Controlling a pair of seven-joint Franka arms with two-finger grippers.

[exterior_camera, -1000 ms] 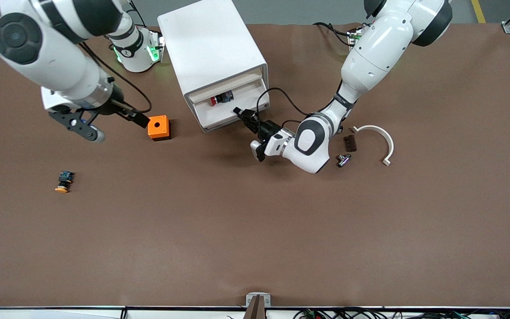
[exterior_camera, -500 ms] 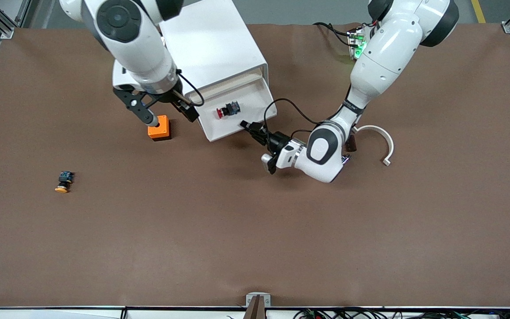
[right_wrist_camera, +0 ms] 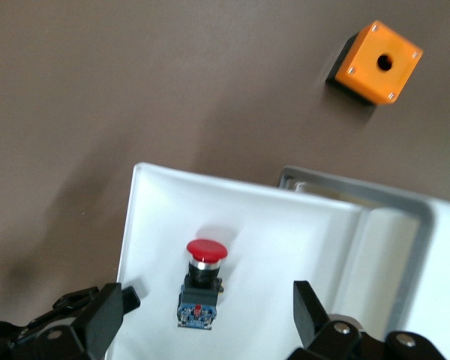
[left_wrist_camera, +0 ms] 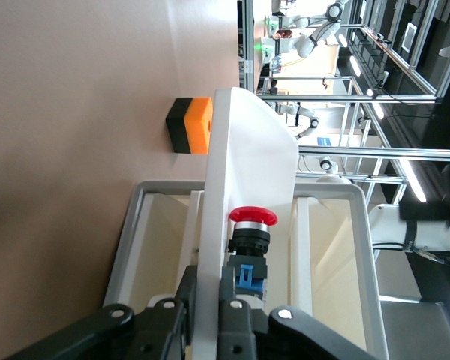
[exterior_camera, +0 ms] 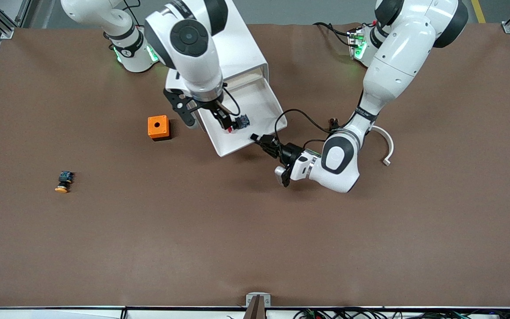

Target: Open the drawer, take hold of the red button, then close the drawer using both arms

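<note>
Two arms showing in the front view, both reaching to the white cabinet [exterior_camera: 219,48]. Drawer [exterior_camera: 255,110] standing pulled well out toward the front camera. Left gripper [exterior_camera: 261,141] pinching the drawer's front edge, fingers narrow on the lip, near the middle of the edge. Right gripper [exterior_camera: 206,117] hanging over the drawer with fingers spread wide. Button [exterior_camera: 237,122] lying in the drawer beside one black finger. Orange box [exterior_camera: 158,127] sitting on the table [exterior_camera: 255,230] toward the right arm's end, apart from the cabinet. Yellow-capped button [exterior_camera: 63,182] lying well apart, nearer to the front camera. White curved piece [exterior_camera: 383,132] resting by the left arm.

Left wrist view: fingers [left_wrist_camera: 240,330] clamping the drawer's thin white wall [left_wrist_camera: 210,247], with the button [left_wrist_camera: 251,244] just inside the tray and the orange box [left_wrist_camera: 189,125] out on the table.

Right wrist view: fingers [right_wrist_camera: 97,319] spread wide on either side of the button [right_wrist_camera: 202,285], not touching it, red cap pointing at the drawer's side wall [right_wrist_camera: 127,225]; orange box [right_wrist_camera: 375,61] out on the table.
</note>
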